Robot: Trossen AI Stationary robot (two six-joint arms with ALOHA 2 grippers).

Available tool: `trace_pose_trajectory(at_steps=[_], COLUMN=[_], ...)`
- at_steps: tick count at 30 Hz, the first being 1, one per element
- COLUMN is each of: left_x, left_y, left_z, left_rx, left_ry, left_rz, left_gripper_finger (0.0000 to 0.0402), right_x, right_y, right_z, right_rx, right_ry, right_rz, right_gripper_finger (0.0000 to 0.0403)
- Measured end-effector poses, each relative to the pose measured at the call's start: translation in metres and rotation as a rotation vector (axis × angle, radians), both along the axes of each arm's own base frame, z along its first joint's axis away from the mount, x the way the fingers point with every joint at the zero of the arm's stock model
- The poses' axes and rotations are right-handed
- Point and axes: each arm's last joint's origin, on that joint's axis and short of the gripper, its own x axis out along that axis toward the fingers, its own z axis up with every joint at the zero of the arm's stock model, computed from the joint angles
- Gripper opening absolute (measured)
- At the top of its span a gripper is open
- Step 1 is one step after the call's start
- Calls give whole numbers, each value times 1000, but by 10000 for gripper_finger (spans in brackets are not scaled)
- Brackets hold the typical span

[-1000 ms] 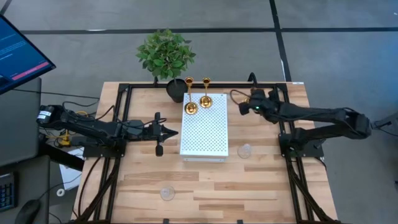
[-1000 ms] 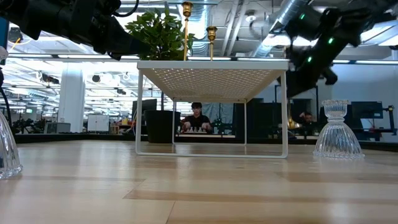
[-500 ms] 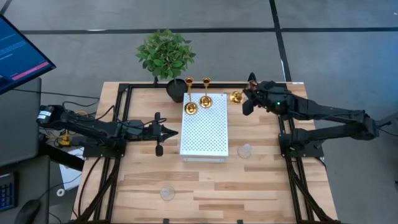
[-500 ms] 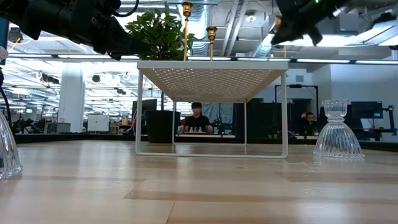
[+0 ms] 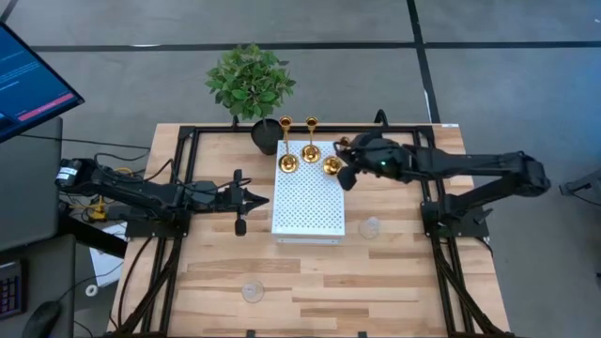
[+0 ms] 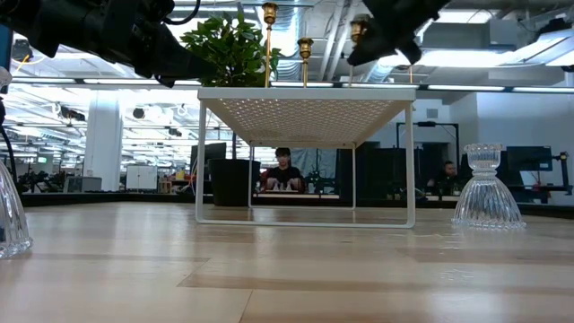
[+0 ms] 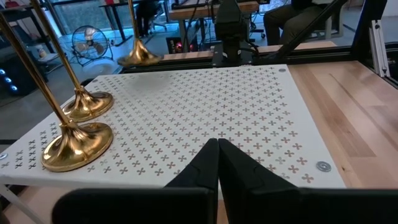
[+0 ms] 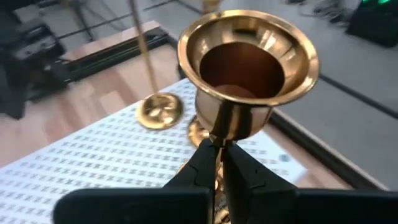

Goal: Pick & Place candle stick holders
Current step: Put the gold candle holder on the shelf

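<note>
Two gold candle stick holders (image 5: 289,163) (image 5: 310,152) stand on their round bases at the far end of the white perforated board (image 5: 310,207). My right gripper (image 5: 344,158) is shut on a third gold holder (image 5: 332,166) over the board's far right corner. I cannot tell whether its base touches the board. My left gripper (image 5: 267,197) is shut and empty at the board's left edge. Two clear glass holders (image 5: 370,226) (image 5: 252,292) stand on the table, one right of the board and one near the front. My right gripper pinches the holder's thin stem (image 8: 225,127) between its two fingers, right below the cup (image 8: 247,59). The fingers come from the table's right side, slanting a little downward, and lie across the stem. The holder stays about upright, cup on top, base (image 7: 140,58) below the fingers.
A green plant (image 5: 250,80) in a black pot (image 5: 266,137) stands just beyond the board's far left corner. Black frame rails (image 5: 183,188) run along the table's sides. A monitor (image 5: 28,80) stands off the left. The low view shows people seated in the room beyond (image 6: 283,170).
My right gripper has risen from the table's far right part and gone left toward the board, carrying the gold holder. The holder now stands over the board's far right corner, beside the two others. My left gripper has kept still.
</note>
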Motion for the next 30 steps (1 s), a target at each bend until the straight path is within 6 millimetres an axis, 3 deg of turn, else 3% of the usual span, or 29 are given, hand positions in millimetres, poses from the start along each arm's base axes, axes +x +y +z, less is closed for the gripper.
trace_pose_trajectory(at_steps=[10, 30], left_x=[0, 0], left_y=[0, 0], left_z=[0, 0], left_rx=[0, 0], left_ry=[0, 0], left_rz=[0, 0], left_gripper_finger=[7, 7], right_x=[21, 18], right_y=[-6, -15], right_z=[-14, -15], right_rx=[46, 66], right_ry=[60, 68], right_rz=[34, 3], right_gripper_finger=[0, 0])
